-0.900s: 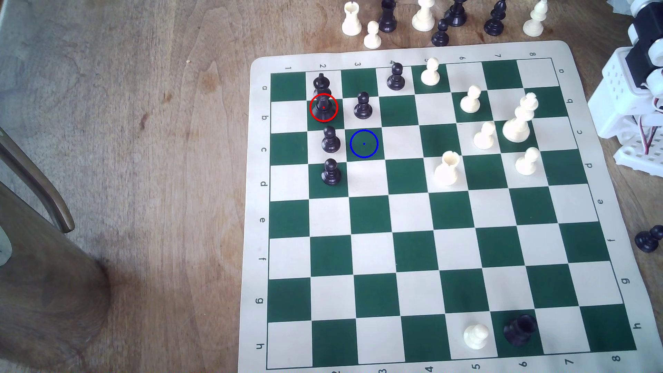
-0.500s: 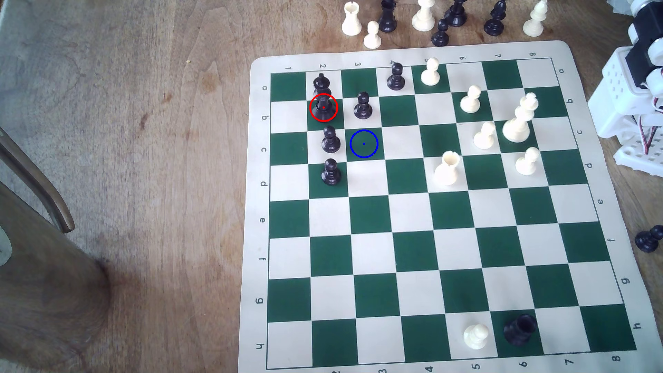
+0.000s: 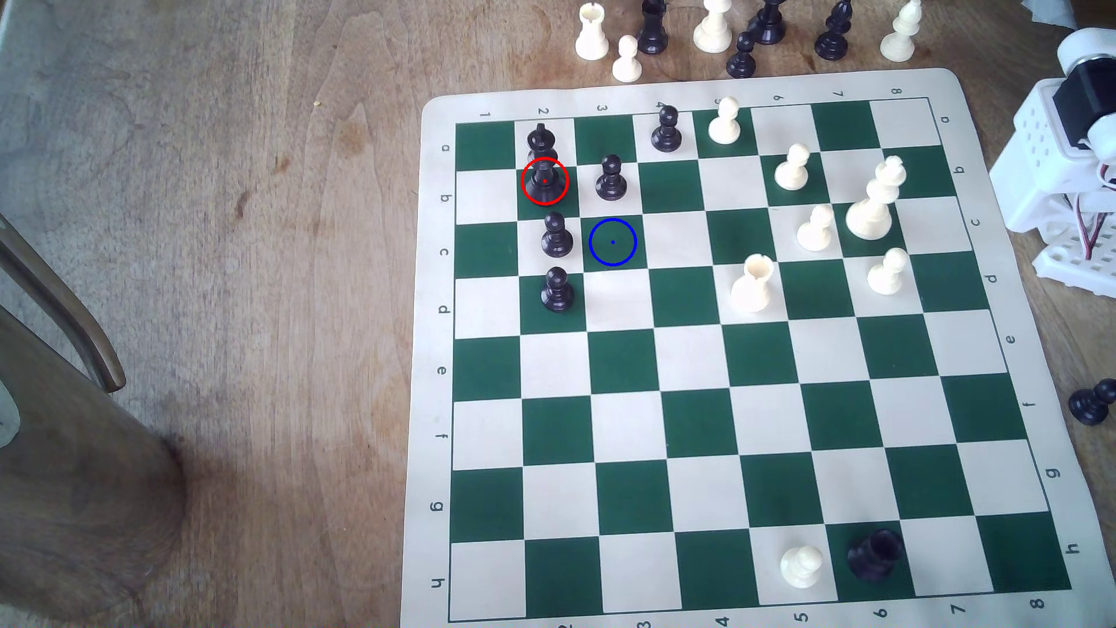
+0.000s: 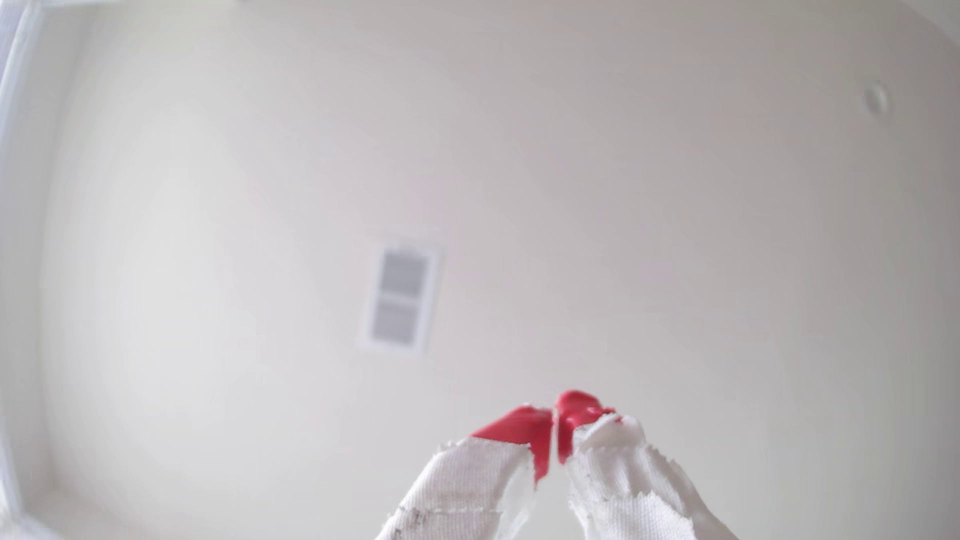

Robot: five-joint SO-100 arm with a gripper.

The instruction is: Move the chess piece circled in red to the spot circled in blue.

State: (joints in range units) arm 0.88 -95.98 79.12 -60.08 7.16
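The chess piece (image 3: 543,172) is tall and slender, black and glossy, with a wide round base, a collared head and a small finial on top. It is standing upright on the green square with the red ring, in column 2, row b of the board (image 3: 996,338). The spot (image 3: 613,242) is a dark green square with a thin blue ring and a dot, diagonally next to the piece.

The board is a flat, thin mat with cream and green squares, lying on a wooden table (image 3: 241,241) with a visible grain. 2 black pawns are standing just beside the spot.

In the wrist view the gripper (image 4: 555,431) is pointing at a pale ceiling, and the piece is well apart from the jaws. The fingers (image 4: 467,488) are wrapped in white woven tape with red tips. The jaws are clenched together, with nothing between them.
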